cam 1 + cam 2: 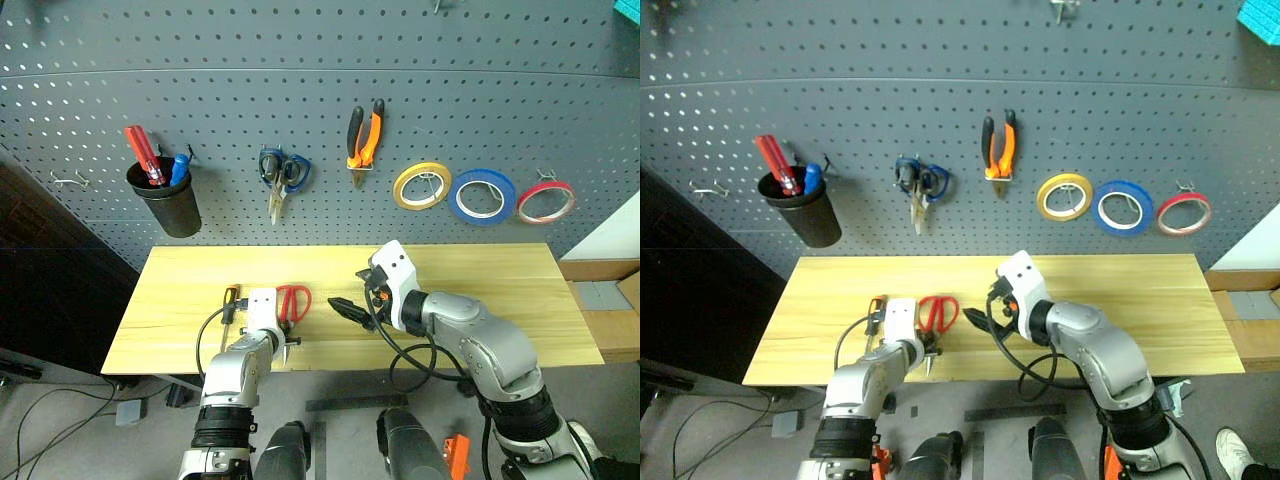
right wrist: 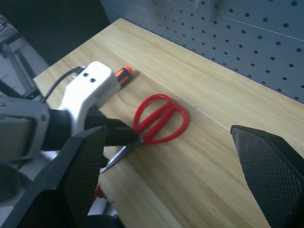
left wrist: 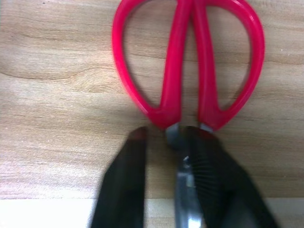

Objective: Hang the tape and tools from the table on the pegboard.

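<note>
A left gripper (image 3: 164, 183) is closing on the blades of red scissors (image 1: 293, 302) just below the handle loops, low and left of centre in the head views. The fingers sit at the pivot end, apparently so the loops stay free to slip over a hook; the blades point back toward the table's near edge, and the scissors lie flat on the wood, not yet lifted. The right gripper (image 1: 345, 308) hangs just right of centre, fingers spread wide and holding nothing, seemingly waiting its turn. A screwdriver (image 1: 229, 301) lies just left of the left wrist, also flat on the top.

The table (image 1: 480, 270) is a pale yellow plank bench, otherwise bare, set against the pegboard (image 1: 300, 60), which fills the upper half of the frame. Along the board, from left to right: a black cup (image 1: 172, 205) holding red and blue handles, blue scissors (image 1: 282, 175), orange-and-black pliers (image 1: 364, 135), then a yellow roll (image 1: 421, 185), a blue roll (image 1: 481, 196) and the red tape (image 1: 546, 201) at far right, already hung. By this layout the scissors and screwdriver appear to be the items left to hang. A spare hook (image 1: 70, 181) shows at far left of the board. Grey floor and loose cables lie beneath the bench.
</note>
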`<state>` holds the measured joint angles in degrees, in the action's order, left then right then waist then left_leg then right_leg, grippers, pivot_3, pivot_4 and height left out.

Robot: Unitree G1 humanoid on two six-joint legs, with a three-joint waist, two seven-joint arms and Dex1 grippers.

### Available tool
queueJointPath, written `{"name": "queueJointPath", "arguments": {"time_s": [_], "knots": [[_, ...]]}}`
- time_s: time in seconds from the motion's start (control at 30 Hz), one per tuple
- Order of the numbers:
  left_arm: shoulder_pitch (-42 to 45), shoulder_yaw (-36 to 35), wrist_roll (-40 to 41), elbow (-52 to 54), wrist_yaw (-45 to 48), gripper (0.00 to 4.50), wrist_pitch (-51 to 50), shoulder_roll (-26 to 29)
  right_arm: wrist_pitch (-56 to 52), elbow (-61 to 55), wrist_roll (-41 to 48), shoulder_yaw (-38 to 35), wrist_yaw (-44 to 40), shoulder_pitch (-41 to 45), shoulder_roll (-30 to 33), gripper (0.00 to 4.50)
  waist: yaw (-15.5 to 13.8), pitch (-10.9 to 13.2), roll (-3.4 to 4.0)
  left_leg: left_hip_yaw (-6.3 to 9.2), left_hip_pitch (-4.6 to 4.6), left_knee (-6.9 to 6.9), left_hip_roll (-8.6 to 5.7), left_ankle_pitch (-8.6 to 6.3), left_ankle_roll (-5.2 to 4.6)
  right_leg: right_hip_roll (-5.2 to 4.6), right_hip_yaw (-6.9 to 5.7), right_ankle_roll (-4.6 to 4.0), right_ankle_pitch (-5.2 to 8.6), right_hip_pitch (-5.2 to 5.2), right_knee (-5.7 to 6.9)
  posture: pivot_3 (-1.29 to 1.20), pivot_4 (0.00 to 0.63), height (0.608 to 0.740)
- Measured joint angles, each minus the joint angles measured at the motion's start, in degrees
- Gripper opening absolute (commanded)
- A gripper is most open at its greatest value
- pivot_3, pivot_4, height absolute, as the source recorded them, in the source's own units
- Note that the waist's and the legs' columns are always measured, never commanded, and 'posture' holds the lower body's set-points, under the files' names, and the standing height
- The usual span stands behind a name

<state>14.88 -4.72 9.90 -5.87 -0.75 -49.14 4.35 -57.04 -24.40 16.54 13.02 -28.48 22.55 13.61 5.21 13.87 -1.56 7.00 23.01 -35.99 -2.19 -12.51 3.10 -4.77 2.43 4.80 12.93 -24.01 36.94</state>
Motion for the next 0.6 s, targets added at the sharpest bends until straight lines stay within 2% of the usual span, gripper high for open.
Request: {"name": "queueJointPath", "arguments": {"time_s": [0.03, 0.3, 0.6], "knots": [[-0.08, 0.03, -0.05, -0.05, 0.28, 0.04, 0.17, 0.16, -0.16, -0.28, 0.37, 0.0, -0.01, -0.01, 0.22, 4.5, 0.01, -0.04, 0.01, 0.0, 0.0, 0.0, 0.0, 0.0, 0.0, 0.0, 0.0, 0.0, 0.0, 0.0, 0.0, -0.19, 0.184, 0.74], [-1.42, 0.78, -0.58, -0.07, 2.21, 0.04, 1.67, 2.02, -0.78, -0.6, 1.32, -0.08, 0.21, -0.6, 1.43, 4.5, 0.55, -0.32, 0.0, -0.02, -0.01, -0.01, 0.01, 0.0, 0.0, 0.0, 0.0, 0.0, 0.0, 0.0, 0.01, -0.2, 0.184, 0.74], [-3.03, -1.11, 0.2, 1.25, 2.49, 2.76, 3.06, 0.8, -0.55, -0.87, 1.6, 0.04, 0.43, -1.42, 3.02, 4.5, 1.27, -0.33, -0.01, -0.02, 0.01, -0.02, 0.0, 0.0, 0.0, 0.0, 0.01, 0.01, -0.01, 0.0, 0.01, -0.2, 0.186, 0.74]]}}
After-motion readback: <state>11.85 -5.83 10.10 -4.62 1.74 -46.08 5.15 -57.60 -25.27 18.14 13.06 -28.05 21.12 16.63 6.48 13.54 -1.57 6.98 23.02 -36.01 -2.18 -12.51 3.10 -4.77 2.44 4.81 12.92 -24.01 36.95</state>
